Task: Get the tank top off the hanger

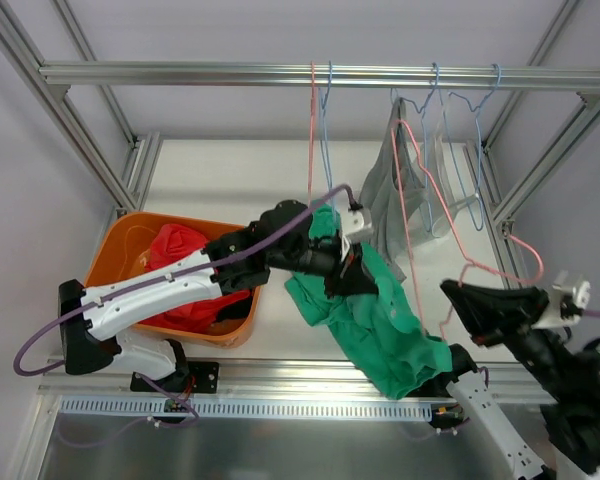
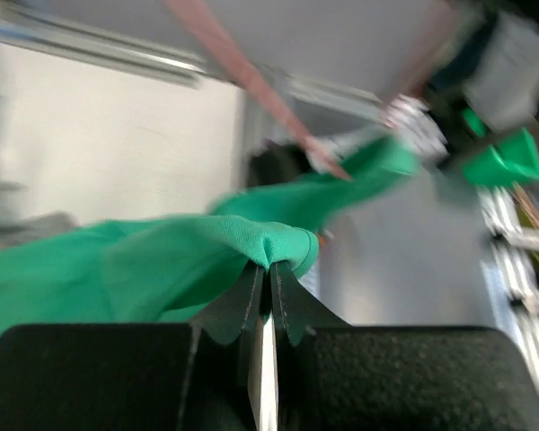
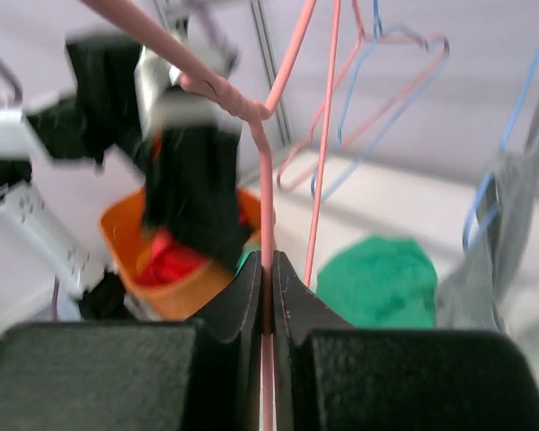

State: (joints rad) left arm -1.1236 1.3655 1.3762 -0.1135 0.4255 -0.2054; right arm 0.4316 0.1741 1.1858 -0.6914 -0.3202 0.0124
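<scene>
Left arm (image 1: 165, 288) reaching from near-left corner diagonally toward middle of table, elbow folding sharply. Left gripper (image 1: 352, 268) pointing toward right edge, jaws pressing together, pinching fold of green tank top (image 2: 162, 260) between fingertips. Right arm (image 1: 500, 425) standing at near-right corner, elbow bending sharply, wrist aiming leftward high above table. Right gripper (image 1: 450, 296) clamping thin wire of pink hanger (image 3: 263, 180), jaws meeting around it.
</scene>
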